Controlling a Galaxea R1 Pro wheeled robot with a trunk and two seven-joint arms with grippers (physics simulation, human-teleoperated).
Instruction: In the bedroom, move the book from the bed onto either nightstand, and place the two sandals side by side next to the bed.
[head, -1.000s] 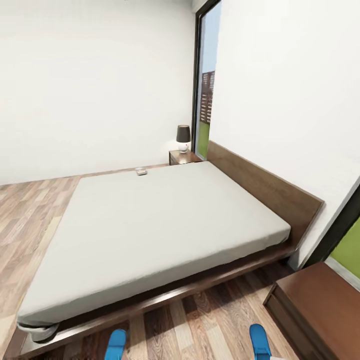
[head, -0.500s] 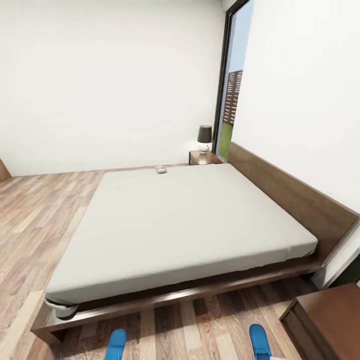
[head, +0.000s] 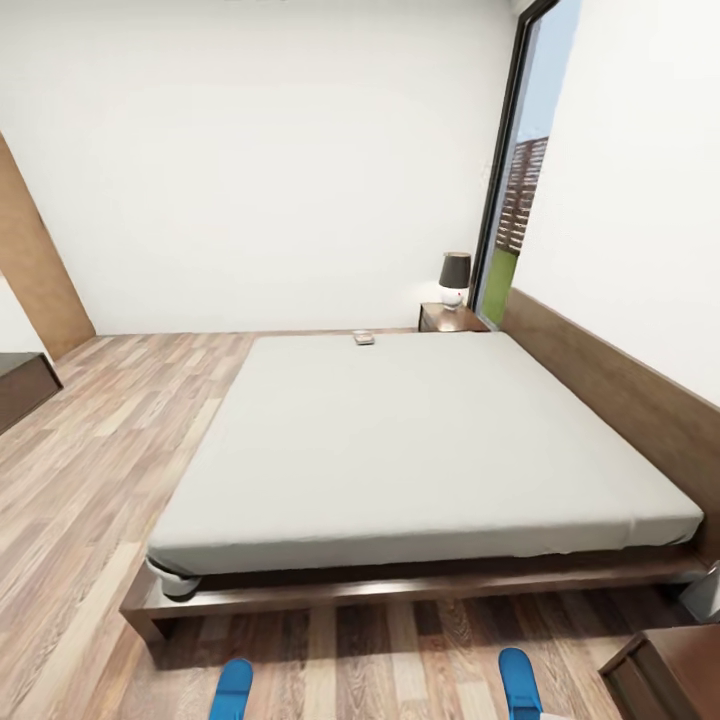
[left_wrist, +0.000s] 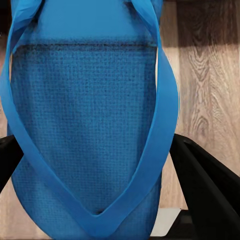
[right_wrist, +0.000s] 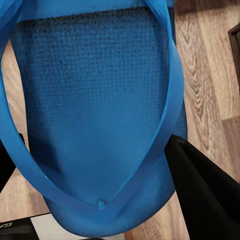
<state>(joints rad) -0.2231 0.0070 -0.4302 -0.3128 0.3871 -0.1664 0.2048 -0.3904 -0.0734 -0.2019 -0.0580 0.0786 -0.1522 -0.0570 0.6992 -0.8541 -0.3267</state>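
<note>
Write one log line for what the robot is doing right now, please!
stage: facing bed | left hand: holding sandal | right hand: holding second sandal | book: on bed's far edge, near nightstand

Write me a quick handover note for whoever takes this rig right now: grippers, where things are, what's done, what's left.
Left gripper: shut on a blue sandal.
Right gripper: shut on the other sandal.
Both sandal tips show in the head view, held above the floor in front of the bed.
A small object, likely the book, lies at the bed's far edge, near the nightstand with the lamp.
Done: both sandals picked up.
Left: set sandals side by side by the bed; move book to nightstand.
</note>
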